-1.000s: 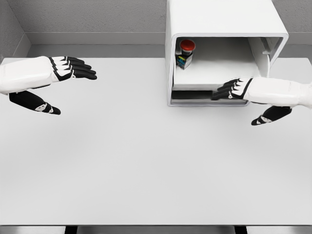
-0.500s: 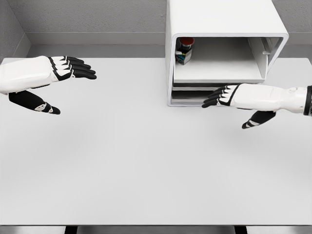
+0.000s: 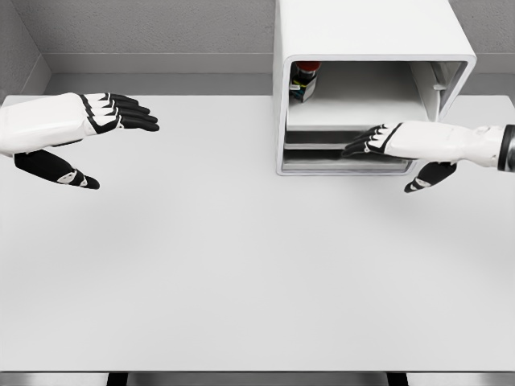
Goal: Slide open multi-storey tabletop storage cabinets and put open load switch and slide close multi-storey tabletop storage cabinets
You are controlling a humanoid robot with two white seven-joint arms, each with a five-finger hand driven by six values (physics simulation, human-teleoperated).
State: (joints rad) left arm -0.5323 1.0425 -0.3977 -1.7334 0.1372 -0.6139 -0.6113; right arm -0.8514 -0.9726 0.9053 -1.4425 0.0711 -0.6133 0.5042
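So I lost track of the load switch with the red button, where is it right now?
In the head view the load switch sits at the top, right of centre, deep in the upper left corner of the white cabinet's drawer, above the right hand.

Right hand (image 3: 385, 141) flat against cabinet (image 3: 366, 32) drawer front; switch (image 3: 304, 79) inside; left hand (image 3: 96, 121) open above desk (image 3: 241, 265).

Left robot hand (image 3: 88, 121) over bench's far-left corner, fingers straight, thumb dropped, holding nothing; right robot hand (image 3: 385, 141) near far-right edge, fingers extended flat, thumb down
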